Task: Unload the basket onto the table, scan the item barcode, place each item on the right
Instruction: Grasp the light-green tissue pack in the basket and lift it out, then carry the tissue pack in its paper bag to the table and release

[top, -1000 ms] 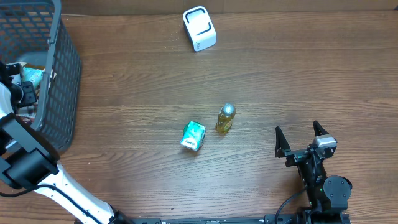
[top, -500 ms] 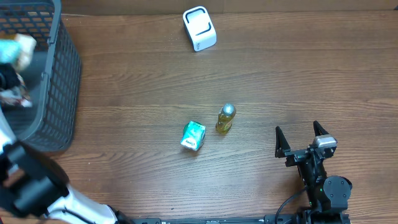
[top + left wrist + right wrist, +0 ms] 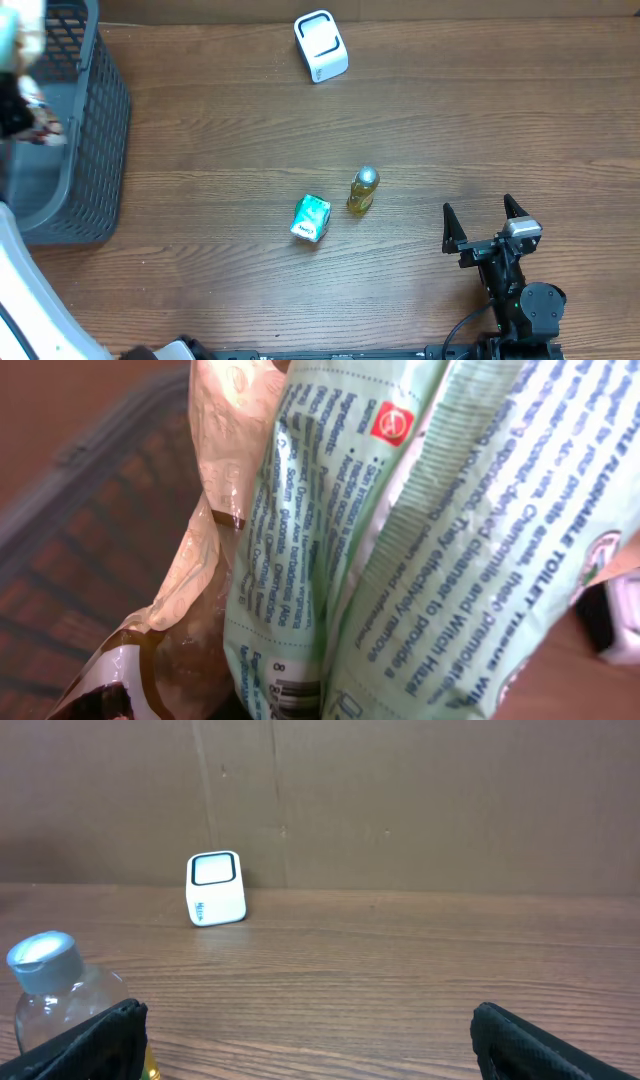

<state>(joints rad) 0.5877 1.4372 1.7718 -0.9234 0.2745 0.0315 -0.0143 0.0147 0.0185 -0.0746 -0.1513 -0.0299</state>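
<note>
On the wooden table (image 3: pixel 450 120) stands 1 white scanner (image 3: pixel 321 46).

Left gripper (image 3: pixel 18 85) lifted out of basket (image 3: pixel 100 110): was low among goods at 9 o'clock, now blurred at 10 o'clock frame edge. Wipes packet (image 3: pixel 420 530) risen with it. Left arm (image 3: pixel 20 290) swung from 8 o'clock out to left edge. Basket floor uncovered.
</note>
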